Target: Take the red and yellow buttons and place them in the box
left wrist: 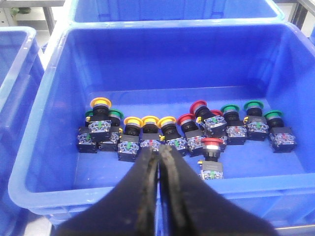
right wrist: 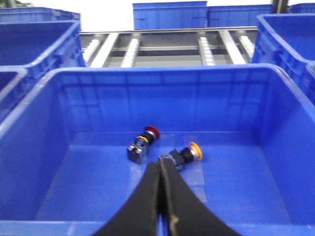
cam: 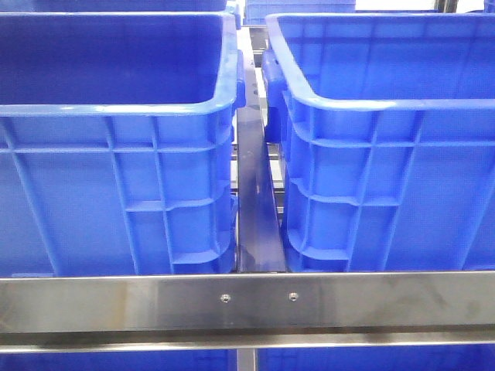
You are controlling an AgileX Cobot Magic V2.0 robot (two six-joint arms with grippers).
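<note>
In the left wrist view a blue bin (left wrist: 49, 123) holds a row of push buttons: several yellow ones (left wrist: 150, 121), red ones (left wrist: 199, 106) with one red button (left wrist: 211, 143) standing apart in front, and green ones (left wrist: 253, 105). My left gripper (left wrist: 160, 149) hangs shut and empty above the bin's near wall. The right wrist view shows the box (right wrist: 39, 123), with a red button (right wrist: 143, 141) and a yellow button (right wrist: 187, 154) lying on its floor. My right gripper (right wrist: 161, 163) is shut, holding nothing, over the box's near side.
The front view shows two blue bins (cam: 116, 154) (cam: 387, 154) side by side behind a steel bar (cam: 247, 301), with a dark rail (cam: 255, 209) between them. More blue bins (right wrist: 170, 14) and conveyor rollers (right wrist: 123, 49) lie beyond the box.
</note>
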